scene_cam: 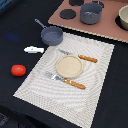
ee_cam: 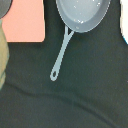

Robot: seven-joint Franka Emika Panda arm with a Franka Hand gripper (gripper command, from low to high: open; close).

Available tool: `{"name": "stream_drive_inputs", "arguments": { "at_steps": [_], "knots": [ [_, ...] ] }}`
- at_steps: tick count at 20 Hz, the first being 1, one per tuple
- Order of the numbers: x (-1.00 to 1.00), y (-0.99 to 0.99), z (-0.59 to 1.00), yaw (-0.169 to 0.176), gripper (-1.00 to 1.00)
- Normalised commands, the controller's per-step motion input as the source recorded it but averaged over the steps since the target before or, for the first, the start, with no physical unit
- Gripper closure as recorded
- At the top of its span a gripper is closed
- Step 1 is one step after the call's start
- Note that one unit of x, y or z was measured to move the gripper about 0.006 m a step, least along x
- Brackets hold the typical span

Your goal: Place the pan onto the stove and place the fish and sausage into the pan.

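- Looking down from above, I find the small blue-grey round saucepan at the top of my wrist view, its long thin grey handle running down toward the frame's centre over the black tabletop.
- Exterior view: the saucepan sits upper left of centre, at the far corner of the striped beige placemat, off the pinkish-brown stove board at upper right.
- Small flat white fish piece: left of frame, just below the saucepan.
- Bright red rounded sausage lump: left edge, mid-height.
- My fingers: not visible in either picture; I cannot tell whether they stand wide or narrow.
- Handling, by my judgement: pan rigid, light, likely smooth and slippery. Grasping the handle would let it swing; the rim wall near the handle root looks steadier.
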Motion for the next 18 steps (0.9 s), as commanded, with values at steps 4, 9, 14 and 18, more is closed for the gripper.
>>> {"name": "stream_drive_inputs", "arguments": {
  "at_steps": [4,9,14,18],
  "knots": [
    [-0.04,-0.2,-0.19,0.009,-1.0],
    [-0.25,-0.49,-0.49,-0.07,-1.0],
    [-0.17,-0.35,-0.57,-0.055,-1.0],
    [-0.09,-0.21,-0.49,-0.009,-1.0]
  ]
}}
